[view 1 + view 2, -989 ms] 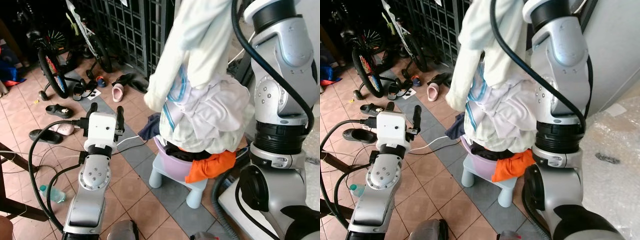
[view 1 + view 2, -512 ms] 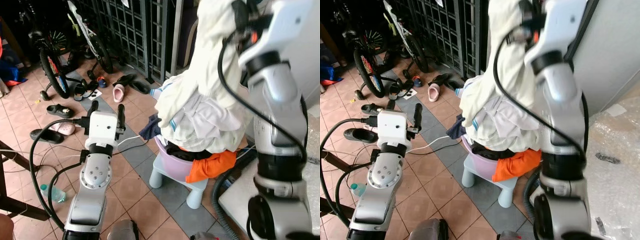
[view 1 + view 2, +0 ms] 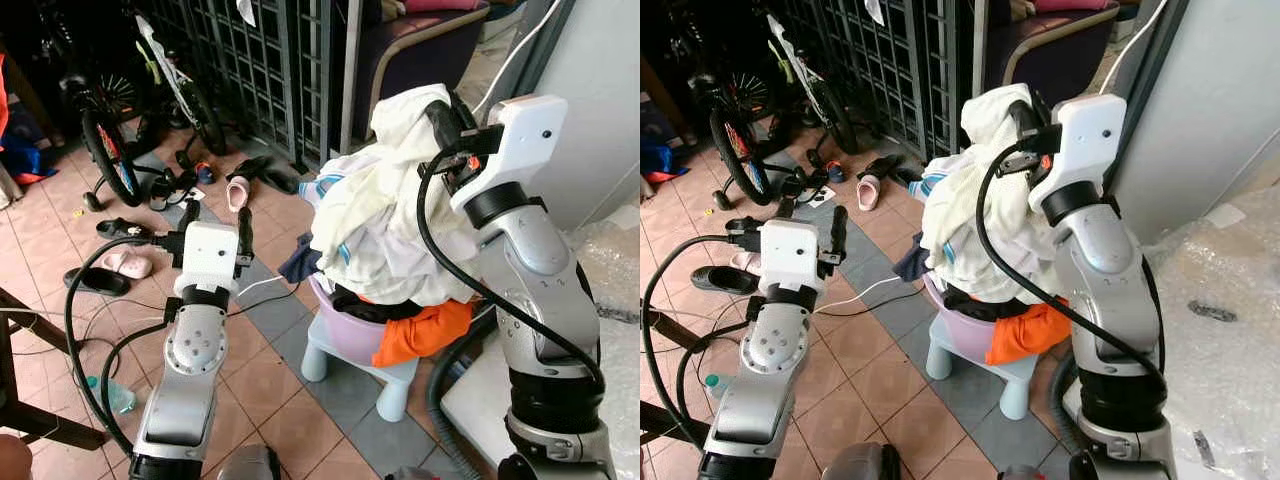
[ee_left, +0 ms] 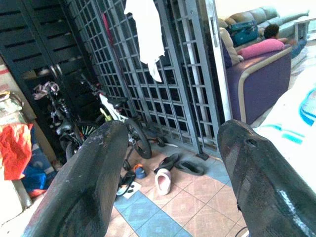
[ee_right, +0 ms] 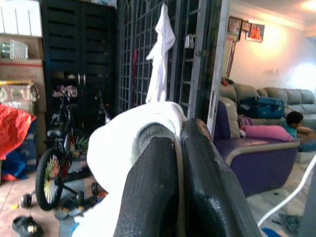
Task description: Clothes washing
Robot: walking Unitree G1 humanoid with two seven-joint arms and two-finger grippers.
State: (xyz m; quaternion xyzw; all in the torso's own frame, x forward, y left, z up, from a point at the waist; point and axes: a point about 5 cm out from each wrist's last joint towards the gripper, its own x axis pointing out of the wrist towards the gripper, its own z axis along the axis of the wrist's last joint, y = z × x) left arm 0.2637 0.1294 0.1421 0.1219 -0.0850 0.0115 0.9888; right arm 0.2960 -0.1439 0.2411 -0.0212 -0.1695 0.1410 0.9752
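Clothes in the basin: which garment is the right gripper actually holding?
The cream-white garment on top of the pile: the right gripper is shut on its bunched upper end. The orange garment hangs untouched over the purple basin's rim, and the dark one lies underneath.

Your right gripper (image 3: 1023, 112) is pinching a white garment (image 3: 985, 200) above the heaped purple basket (image 3: 965, 330) on the pale blue stool (image 3: 990, 372). Left gripper (image 3: 812, 228) hangs spread open, left of it, over the tiles.
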